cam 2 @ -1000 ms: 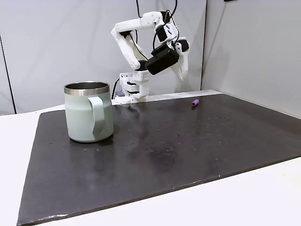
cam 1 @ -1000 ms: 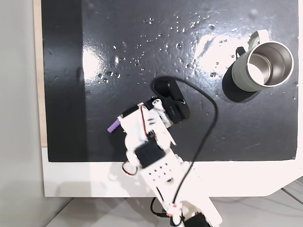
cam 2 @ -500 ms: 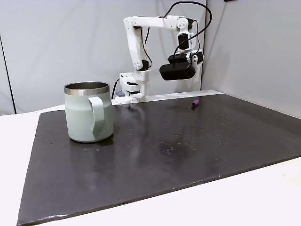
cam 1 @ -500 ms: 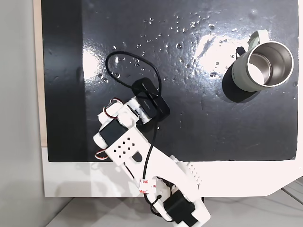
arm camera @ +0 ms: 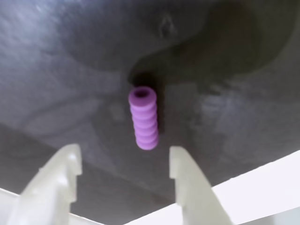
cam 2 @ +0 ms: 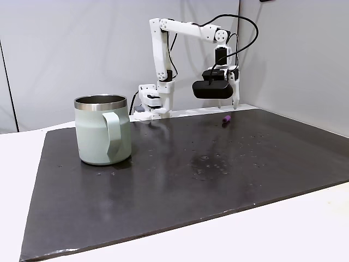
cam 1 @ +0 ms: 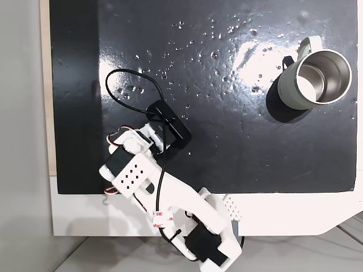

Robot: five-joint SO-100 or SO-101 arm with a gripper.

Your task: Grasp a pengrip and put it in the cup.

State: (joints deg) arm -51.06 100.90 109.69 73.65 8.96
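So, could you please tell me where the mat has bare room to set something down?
The wide middle of the mat between the cup and the tool is bare. It is crowded only where the tool hangs over the pengrip.

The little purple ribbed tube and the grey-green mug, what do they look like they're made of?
The purple ribbed tube looks like soft matte rubber or silicone: rounded ridges, no glare, a hollow end. The grey-green mug seems to be coated metal: a smooth satin outside, with a shiny steel-looking rim and inside in a fixed view.

We see a white table (cam 2: 305,229) carrying a black mat (cam 2: 180,180); on the mat: cup (cam 2: 102,130) and, well apart, pengrip (cam 2: 226,119) lying flat.
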